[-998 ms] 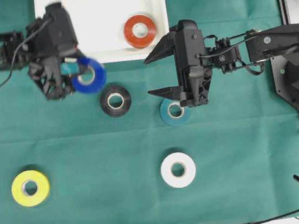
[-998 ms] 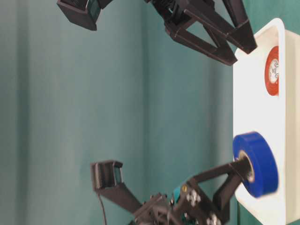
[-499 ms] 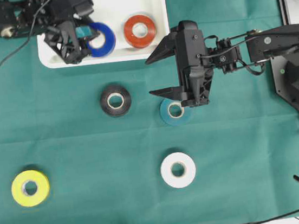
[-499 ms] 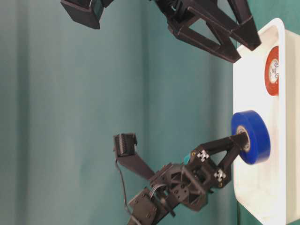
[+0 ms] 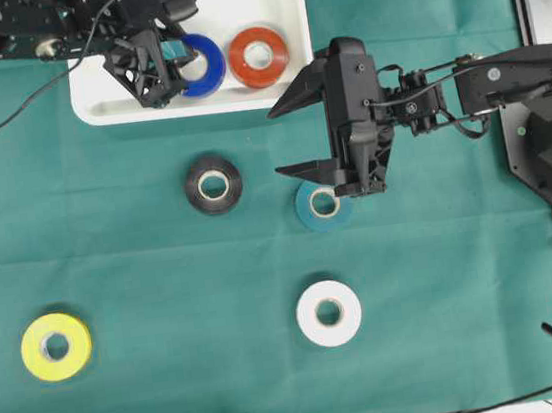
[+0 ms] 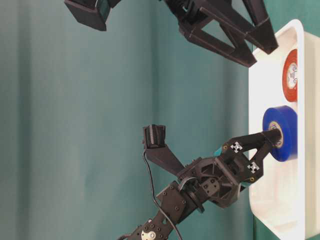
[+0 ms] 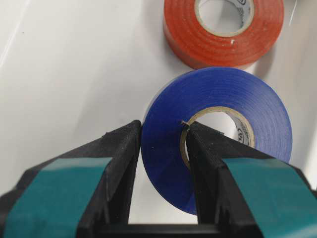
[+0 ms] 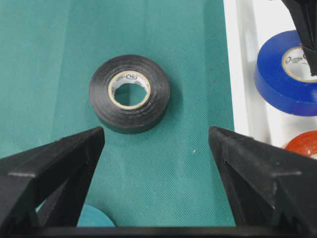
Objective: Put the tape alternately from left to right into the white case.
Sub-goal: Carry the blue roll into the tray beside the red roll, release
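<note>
Nearest the front edge of the green-covered tabletop lie a yellow tape roll off to the left and a white tape roll toward the middle, well apart from each other. Farther back sits a black tape roll, lying flat on the cloth, and just to its right a teal tape roll that is partly covered by the right gripper. That gripper hangs above the cloth with its fingers spread wide and released, gripping nothing; through its wrist view the black roll lies between the two fingertips but lower down, not touched. Beyond all this, at the far edge, is the white case, a shallow tray with a raised rim. Inside it an orange-red tape roll lies flat near the right end. Just beside it on the left is the blue tape roll, inside the case's outline and tilted up on the left gripper, whose fingers are clenched on the roll's wall, one outside and one poked through the core. Whether the blue roll touches the case floor I cannot tell.
</note>
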`<state>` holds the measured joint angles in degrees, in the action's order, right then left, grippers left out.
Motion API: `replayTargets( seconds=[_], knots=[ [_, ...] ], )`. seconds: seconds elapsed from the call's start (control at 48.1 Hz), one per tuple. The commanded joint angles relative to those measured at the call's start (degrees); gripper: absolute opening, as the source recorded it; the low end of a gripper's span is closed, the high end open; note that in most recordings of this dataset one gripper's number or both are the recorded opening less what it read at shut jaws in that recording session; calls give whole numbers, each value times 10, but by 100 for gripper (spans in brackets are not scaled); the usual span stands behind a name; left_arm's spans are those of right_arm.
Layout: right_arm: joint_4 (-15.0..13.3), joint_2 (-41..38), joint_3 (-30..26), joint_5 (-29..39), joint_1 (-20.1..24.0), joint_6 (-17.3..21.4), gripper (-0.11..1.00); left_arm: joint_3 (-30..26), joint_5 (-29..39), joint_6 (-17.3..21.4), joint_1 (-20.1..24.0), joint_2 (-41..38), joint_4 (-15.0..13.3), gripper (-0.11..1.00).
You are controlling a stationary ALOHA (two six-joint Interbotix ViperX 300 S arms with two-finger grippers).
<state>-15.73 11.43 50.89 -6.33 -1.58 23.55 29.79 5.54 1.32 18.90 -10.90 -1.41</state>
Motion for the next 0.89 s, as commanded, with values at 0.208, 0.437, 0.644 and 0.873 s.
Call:
replayTargets(
  seconds=[0.208, 0.437, 0.644, 0.873],
  knots=[
    [-1, 5, -6, -10, 1, -1, 81, -11, -5, -1, 1, 11, 1, 47],
    [0, 5, -6, -11, 1, -1, 81, -11, -5, -1, 1, 16, 1, 98],
    [0, 5, -5, -10, 1, -1, 81, -10, -5, -1, 1, 21, 1, 99],
    [0, 5, -4, -11, 1, -1, 81, -4, -4, -1, 0, 29, 1, 99]
  ],
)
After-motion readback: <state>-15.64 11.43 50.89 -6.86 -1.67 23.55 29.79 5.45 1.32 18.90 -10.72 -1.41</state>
